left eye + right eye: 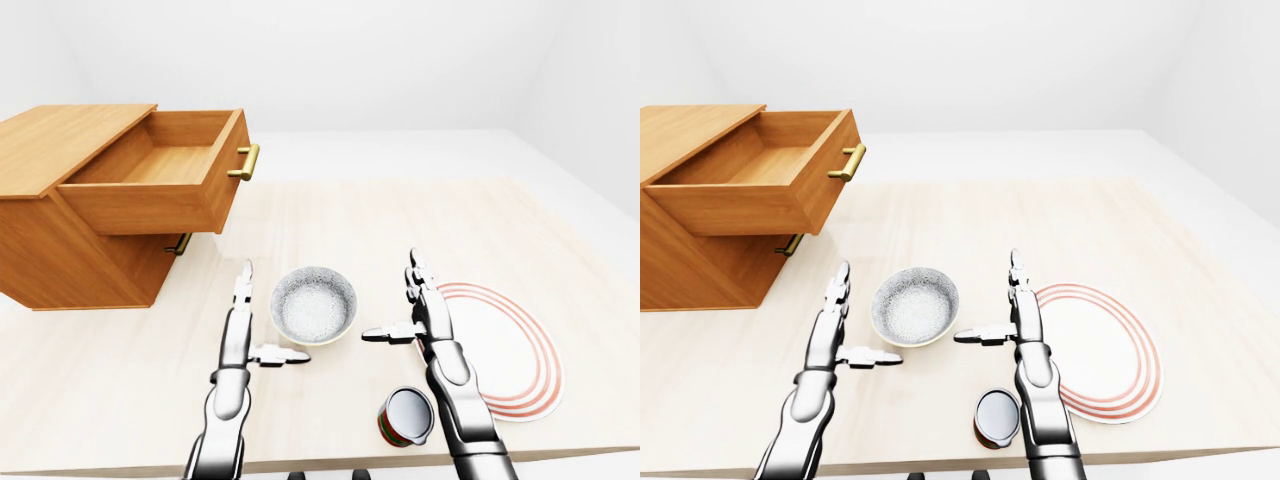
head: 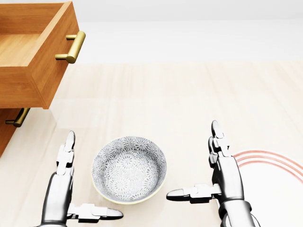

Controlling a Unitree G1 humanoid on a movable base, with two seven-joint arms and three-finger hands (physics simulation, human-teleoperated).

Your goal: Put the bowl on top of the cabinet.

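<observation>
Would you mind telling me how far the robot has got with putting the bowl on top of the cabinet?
Done: the robot is at the table, with the left hand and right hand open on either side of the bowl. In hand: nothing yet; neither hand appears to touch the bowl, which sits on the table. Left: grasp it, lift it and set it on top of the cabinet, above the open drawer.

A bare simulated room: blank white walls (image 1: pixel 400 60) around a pale wooden table (image 1: pixel 330 220) holding an orange-brown wooden cabinet (image 1: pixel 60 250).
</observation>
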